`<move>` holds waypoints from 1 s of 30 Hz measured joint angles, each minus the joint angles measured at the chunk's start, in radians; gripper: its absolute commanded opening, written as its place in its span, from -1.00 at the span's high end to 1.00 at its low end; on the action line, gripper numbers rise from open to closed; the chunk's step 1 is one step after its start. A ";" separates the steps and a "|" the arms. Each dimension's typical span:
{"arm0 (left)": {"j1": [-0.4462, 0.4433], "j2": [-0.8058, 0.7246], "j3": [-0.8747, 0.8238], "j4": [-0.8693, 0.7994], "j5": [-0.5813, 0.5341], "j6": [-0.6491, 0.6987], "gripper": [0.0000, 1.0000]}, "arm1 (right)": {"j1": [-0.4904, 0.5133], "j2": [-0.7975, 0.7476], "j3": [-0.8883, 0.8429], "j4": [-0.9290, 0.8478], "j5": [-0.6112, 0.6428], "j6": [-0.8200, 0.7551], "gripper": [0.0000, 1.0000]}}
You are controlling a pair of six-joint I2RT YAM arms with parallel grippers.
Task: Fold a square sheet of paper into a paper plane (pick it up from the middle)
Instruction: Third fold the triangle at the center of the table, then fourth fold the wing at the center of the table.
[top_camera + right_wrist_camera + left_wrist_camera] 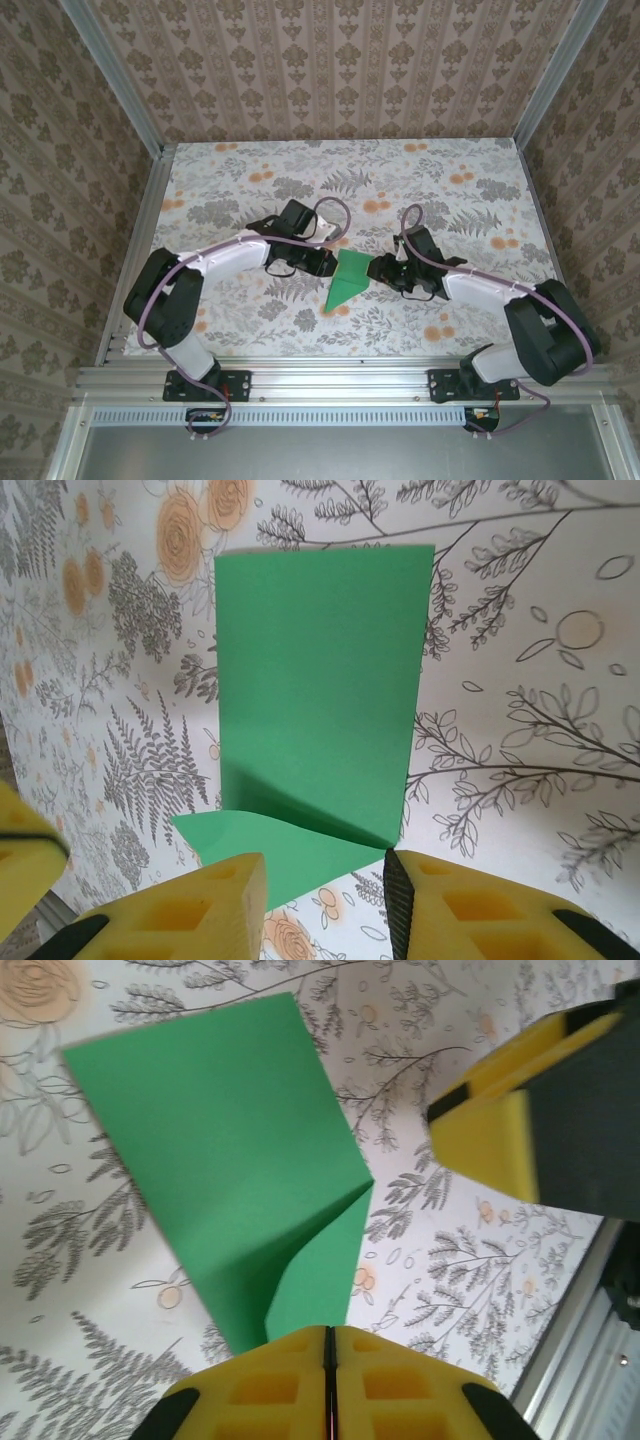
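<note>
The square sheet of paper [348,282] is bright green and lies partly folded on the floral table between my two grippers. In the left wrist view the paper [230,1160] has a corner flap turned over, raised and casting a shadow. My left gripper [328,1332] is shut, its yellow fingertips meeting right over the flap's near edge; I see no paper between them. My left gripper [328,264] is at the paper's left side. My right gripper [325,875] is open, straddling the flap's lower edge of the paper [320,680]. My right gripper [383,272] is at the paper's right side.
The floral tabletop [450,200] is bordered by aluminium rails [340,378] in front and patterned walls at the sides and back. The right gripper's yellow fingers [490,1140] show in the left wrist view, and one left finger [25,845] in the right wrist view.
</note>
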 measured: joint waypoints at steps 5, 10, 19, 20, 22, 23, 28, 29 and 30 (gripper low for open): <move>-0.002 0.074 0.014 -0.003 0.064 0.010 0.91 | 0.004 0.076 0.000 0.037 -0.020 0.016 0.21; -0.002 0.148 0.019 -0.013 0.071 0.018 0.94 | 0.006 0.096 -0.001 0.060 -0.031 0.023 0.20; -0.002 0.201 0.028 -0.019 0.021 0.029 0.96 | 0.016 0.106 -0.006 0.076 -0.034 0.042 0.19; -0.002 0.206 0.028 -0.019 0.017 0.030 0.96 | 0.018 0.109 -0.006 0.076 -0.033 0.042 0.19; -0.004 0.215 0.028 -0.019 0.008 0.034 0.96 | 0.021 0.116 -0.008 0.076 -0.033 0.045 0.19; -0.006 0.219 0.028 -0.019 0.005 0.035 0.96 | 0.024 0.119 -0.009 0.078 -0.033 0.045 0.19; -0.011 0.223 0.028 -0.015 0.005 0.037 0.98 | 0.027 0.128 -0.009 0.093 -0.035 0.053 0.19; -0.013 0.224 0.028 -0.014 0.005 0.037 0.97 | 0.027 0.132 -0.009 0.099 -0.037 0.058 0.19; -0.014 0.224 0.028 -0.012 0.005 0.037 0.98 | 0.027 0.134 -0.009 0.104 -0.038 0.062 0.19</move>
